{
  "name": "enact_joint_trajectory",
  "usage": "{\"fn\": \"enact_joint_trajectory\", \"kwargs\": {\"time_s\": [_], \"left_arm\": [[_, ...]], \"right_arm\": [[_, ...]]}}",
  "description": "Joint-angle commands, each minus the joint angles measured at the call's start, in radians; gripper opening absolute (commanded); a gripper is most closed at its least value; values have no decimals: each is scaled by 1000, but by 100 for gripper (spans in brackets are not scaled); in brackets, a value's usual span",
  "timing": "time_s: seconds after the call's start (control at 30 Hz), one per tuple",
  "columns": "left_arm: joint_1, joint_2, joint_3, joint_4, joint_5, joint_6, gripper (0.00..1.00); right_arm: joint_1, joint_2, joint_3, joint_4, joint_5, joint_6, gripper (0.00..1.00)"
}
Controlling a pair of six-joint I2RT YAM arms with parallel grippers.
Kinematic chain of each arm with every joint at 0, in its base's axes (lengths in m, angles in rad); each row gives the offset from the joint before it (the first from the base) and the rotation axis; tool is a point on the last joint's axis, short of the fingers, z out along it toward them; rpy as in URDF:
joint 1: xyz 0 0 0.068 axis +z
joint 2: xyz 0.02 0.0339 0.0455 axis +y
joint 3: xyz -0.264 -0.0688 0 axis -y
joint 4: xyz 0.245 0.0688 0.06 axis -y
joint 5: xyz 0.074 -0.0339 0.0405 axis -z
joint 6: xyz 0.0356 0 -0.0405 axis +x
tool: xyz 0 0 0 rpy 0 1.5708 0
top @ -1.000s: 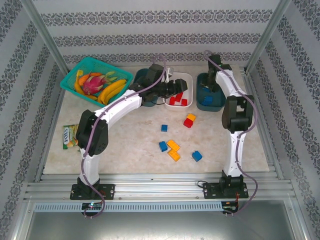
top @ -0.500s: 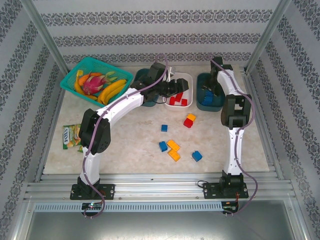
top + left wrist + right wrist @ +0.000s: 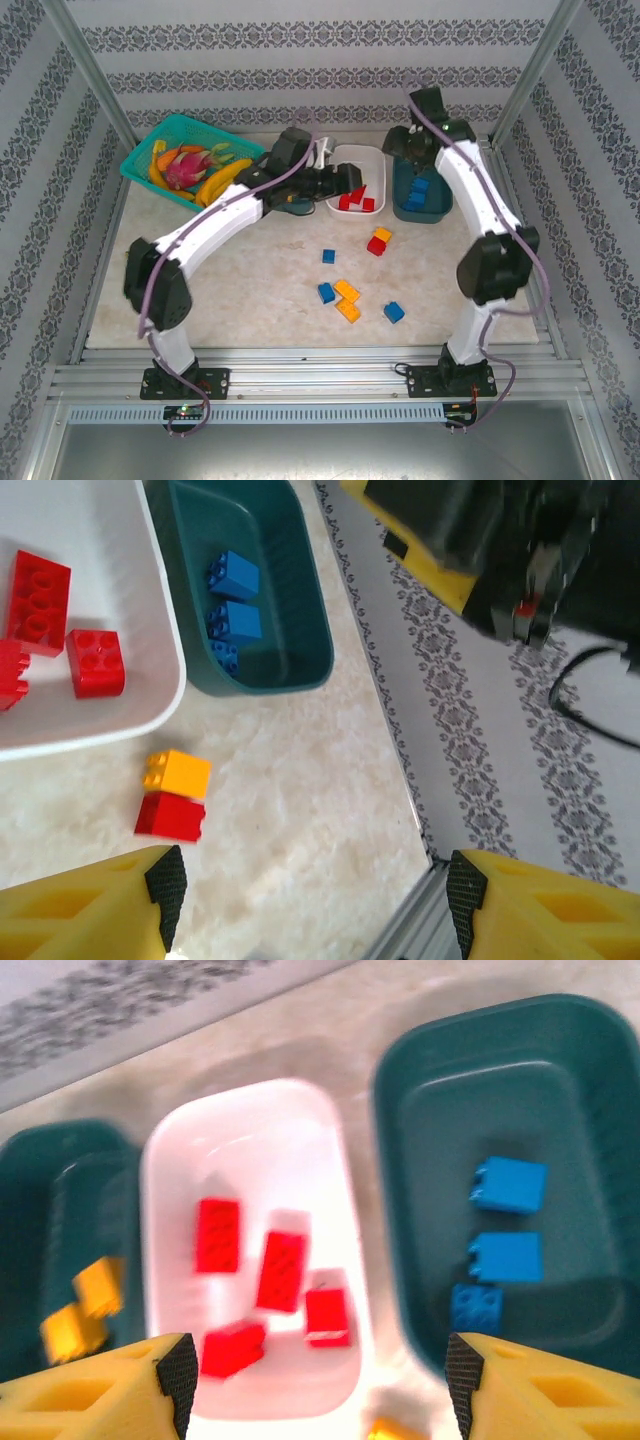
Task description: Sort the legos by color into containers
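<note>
Left wrist view: the touching orange lego (image 3: 177, 772) and red lego (image 3: 170, 817) lie nearest your left gripper (image 3: 316, 880), which is open and empty. The right gripper (image 3: 320, 1370), also open and empty, hangs over the teal tub (image 3: 390, 1160).

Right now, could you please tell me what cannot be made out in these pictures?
- Left teal tub, right wrist view: motion blur and the left edge; its yellow bricks cannot be counted.
- White tub, left wrist view: cut off by the left edge, so some red bricks may be missed.
- Orange brick, right wrist view: cut by the bottom edge.
</note>
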Motion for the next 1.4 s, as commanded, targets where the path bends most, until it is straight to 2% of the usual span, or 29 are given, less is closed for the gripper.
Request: {"fn": "enact_joint_trajectory", "kwargs": {"time_s": [0.0, 0.17, 0.27, 0.37, 0.47, 0.6, 0.87, 1.13, 1.37], "left_arm": [[-9, -160, -131, -66, -30, 44, 72], [-11, -406, -393, -107, -91, 35, 72], [-11, -558, -558, -140, -140, 14, 72], [-11, -663, -693, -147, -171, -9, 73], [-14, -747, -801, -132, -192, -28, 73], [-14, -789, -871, -146, -213, -21, 73], [-14, -833, -924, -136, -222, -55, 73], [-14, -836, -913, -137, -218, -61, 73], [-14, -841, -908, -131, -218, -72, 72]], "right_arm": [[104, -141, -201, 13, 28, -5, 68], [313, -277, -436, 17, 40, 81, 70], [423, -272, -545, 50, 40, 155, 78], [484, -223, -592, 110, 25, 183, 83], [525, -118, -552, 119, 26, 177, 87], [538, -6, -528, 146, 19, 210, 87], [526, 136, -470, 193, 34, 229, 79], [484, 223, -440, 210, 8, 198, 61], [478, 255, -391, 195, -3, 176, 35]]}}
